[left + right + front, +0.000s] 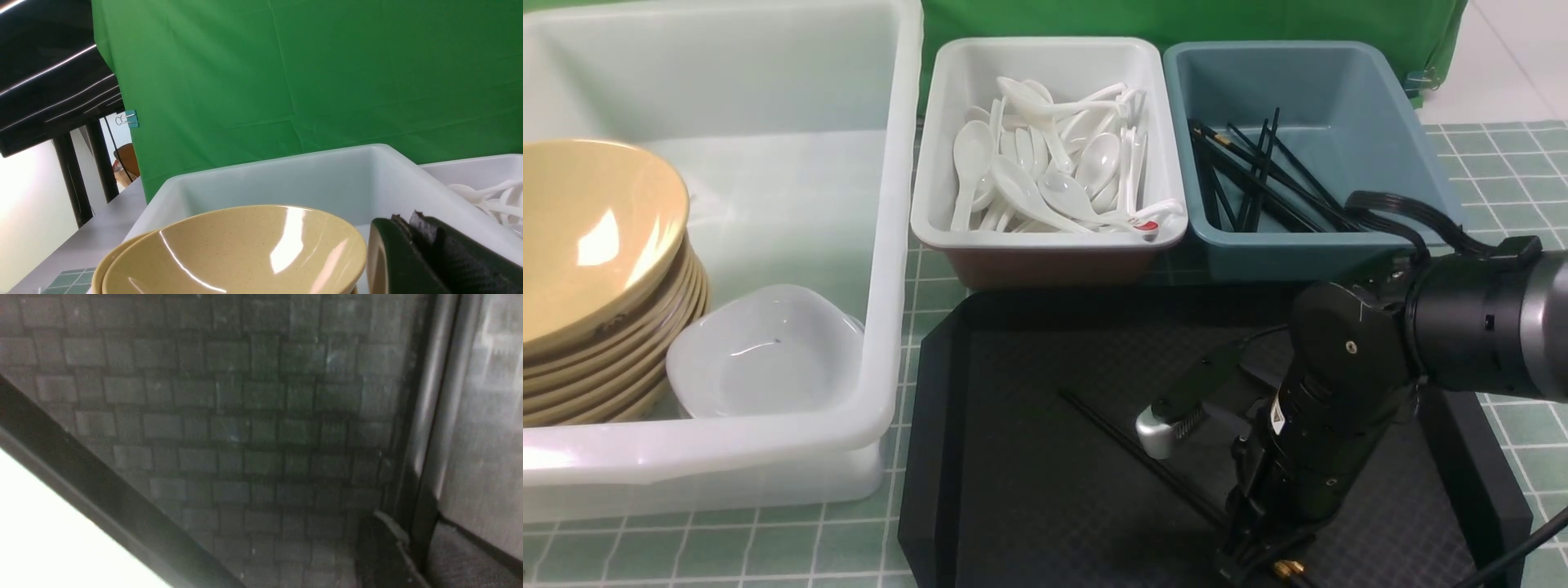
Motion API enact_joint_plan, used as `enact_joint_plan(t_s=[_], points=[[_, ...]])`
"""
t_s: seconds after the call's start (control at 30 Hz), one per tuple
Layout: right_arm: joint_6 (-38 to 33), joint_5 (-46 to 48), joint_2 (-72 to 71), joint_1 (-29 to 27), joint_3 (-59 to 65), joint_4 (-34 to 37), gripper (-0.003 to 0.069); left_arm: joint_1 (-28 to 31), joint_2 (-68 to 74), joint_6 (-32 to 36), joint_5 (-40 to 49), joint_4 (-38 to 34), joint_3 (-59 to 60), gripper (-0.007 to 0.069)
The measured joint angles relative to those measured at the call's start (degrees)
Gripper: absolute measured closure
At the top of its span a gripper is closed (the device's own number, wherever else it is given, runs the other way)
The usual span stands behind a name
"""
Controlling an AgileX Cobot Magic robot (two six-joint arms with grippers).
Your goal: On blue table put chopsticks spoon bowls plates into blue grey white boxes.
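Observation:
My right gripper [410,524] is down on the black tray [1029,490], shut on the chopsticks [433,416], which run between its two fingers. In the front view one thin black stick [1111,433] slants across the tray and passes under the right arm [1331,425]. More chopsticks [1258,180] lie in the blue-grey box [1339,98]. Spoons [1045,163] fill the small white box [931,163]. Stacked tan bowls [596,237] and a white plate [760,351] sit in the large white box [894,245]. My left gripper [408,222] is shut and empty, in front of the bowls [233,249].
The three boxes stand in a row behind and left of the tray on the gridded table [1503,163]. A spoon with a red mark [1146,224] lies at the small white box's near rim. The tray's raised rim [102,486] runs close to my right gripper.

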Motion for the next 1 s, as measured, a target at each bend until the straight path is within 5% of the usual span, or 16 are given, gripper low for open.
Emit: enact_joint_plan(t_s=[0.27,0.43,0.57,0.73,0.83,1.0], points=[[-2.1,-0.7,-11.7,0.0,-1.6,-0.1,0.0487,0.0,0.0,0.0,0.0,0.0,0.0,0.0620],[-1.4,-5.8,-20.6,0.0,-2.7,-6.8,0.0487,0.0,0.0,0.0,0.0,0.0,0.0,0.0620],[6.3,-26.0,-23.2,-3.5,-2.8,-16.9,0.0487,0.0,0.0,0.0,0.0,0.0,0.0,0.0620],[16.4,-56.2,-15.9,-12.7,-3.4,-19.7,0.0487,0.0,0.0,0.0,0.0,0.0,0.0,0.0620],[24.5,-60.5,-7.6,-17.5,-6.7,-20.2,0.0485,0.0,0.0,0.0,-0.1,0.0,0.0,0.0620],[32.6,-51.7,2.4,-20.7,-11.7,-20.1,0.0381,0.0,0.0,0.0,-0.2,0.0,0.0,0.0620]])
